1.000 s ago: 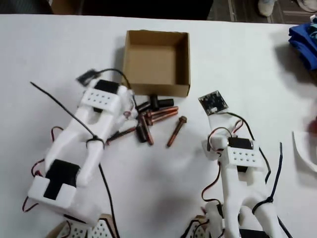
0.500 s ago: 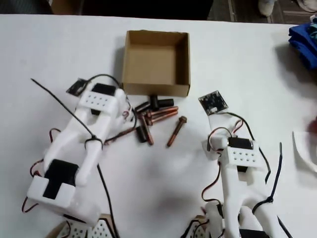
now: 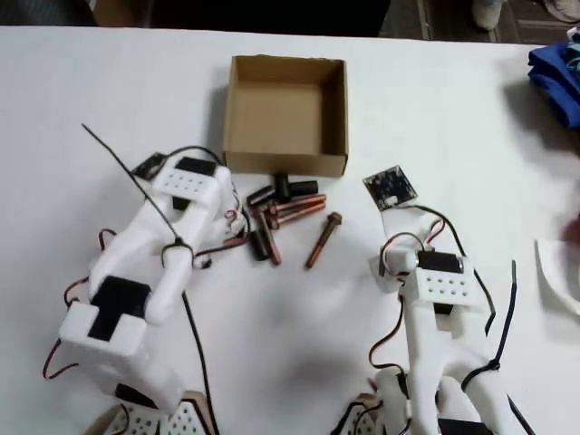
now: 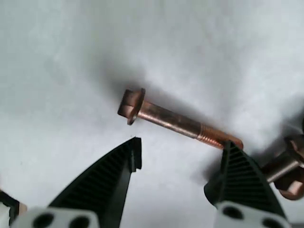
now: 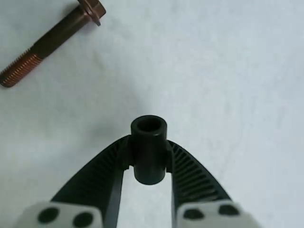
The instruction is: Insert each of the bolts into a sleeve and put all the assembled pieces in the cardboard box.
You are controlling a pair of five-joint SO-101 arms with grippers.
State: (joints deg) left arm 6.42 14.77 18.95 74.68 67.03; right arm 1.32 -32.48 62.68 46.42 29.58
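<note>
In the left wrist view a copper bolt [image 4: 171,121] lies flat on the white table just beyond my left gripper [image 4: 182,144], which is open with one finger near the bolt's head and the other at its threaded tip. My right gripper [image 5: 149,152] is shut on a black sleeve [image 5: 149,137], held upright with its bore showing. A lone bolt [image 5: 52,40] lies beyond it. From above, a pile of bolts [image 3: 294,207] and black sleeves [image 3: 284,188] sits below the cardboard box [image 3: 285,161]. The lone bolt [image 3: 323,239] lies to the pile's right.
The left arm [image 3: 159,249] slants in from the lower left and the right arm [image 3: 439,299] stands at the lower right. A blue cloth [image 3: 555,77] lies at the far right edge. Another bolt head [image 4: 285,168] lies beside my left gripper's right finger.
The left arm has shifted, its elbow swinging nearer and its wrist camera turning, while staying over the pile's left edge. The right arm has kept still.
</note>
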